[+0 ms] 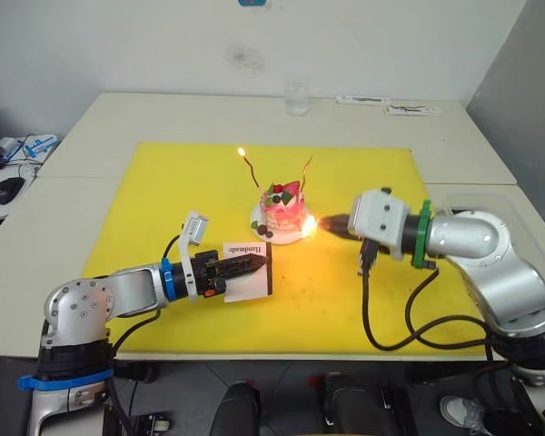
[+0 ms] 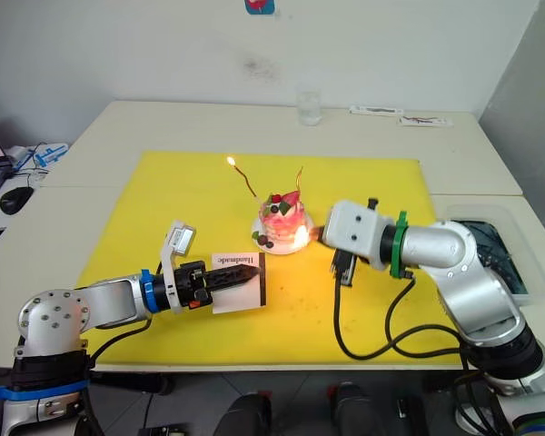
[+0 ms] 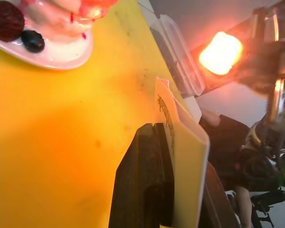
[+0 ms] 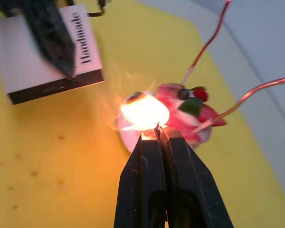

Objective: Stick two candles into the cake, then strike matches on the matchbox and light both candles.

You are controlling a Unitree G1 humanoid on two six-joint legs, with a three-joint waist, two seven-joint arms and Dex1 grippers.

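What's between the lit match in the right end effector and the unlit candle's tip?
Nothing visible. The right end effector holds the burning match low beside the cake; the unlit candle rises above it with open air around its tip. The other candle is already lit.

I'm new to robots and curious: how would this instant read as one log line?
left gripper: shut on flat white matchbox | right gripper: shut on burning match beside small pink cake | one wavy candle lit

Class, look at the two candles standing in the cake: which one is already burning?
The candle on the robot's left carries a small flame at its tip; the dark red candle on the right has none.
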